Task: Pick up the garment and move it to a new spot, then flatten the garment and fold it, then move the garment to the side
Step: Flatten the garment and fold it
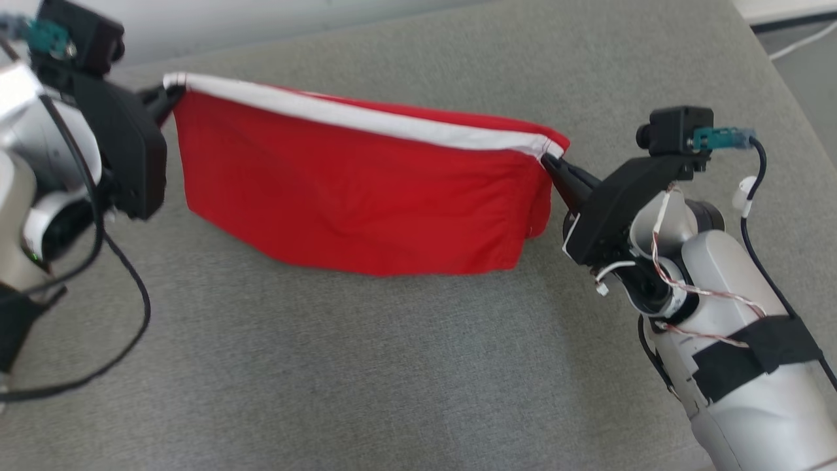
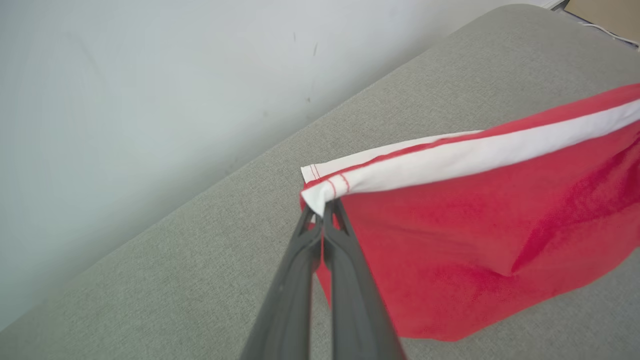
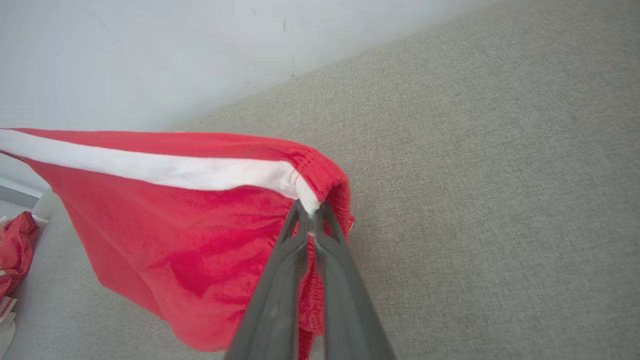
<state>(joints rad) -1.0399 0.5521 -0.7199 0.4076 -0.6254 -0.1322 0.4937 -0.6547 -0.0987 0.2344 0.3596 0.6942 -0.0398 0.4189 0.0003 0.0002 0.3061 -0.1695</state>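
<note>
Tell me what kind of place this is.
Probably an indoor room, perhaps a living space: a grey upholstered cushion, like a sofa or bed, set against a plain pale wall, with a red garment over it.

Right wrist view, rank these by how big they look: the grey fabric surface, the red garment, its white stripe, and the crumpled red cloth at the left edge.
1. grey fabric surface
2. red garment
3. white stripe
4. crumpled red cloth, though it lies farther from the camera, so its true size is unsure.
</note>
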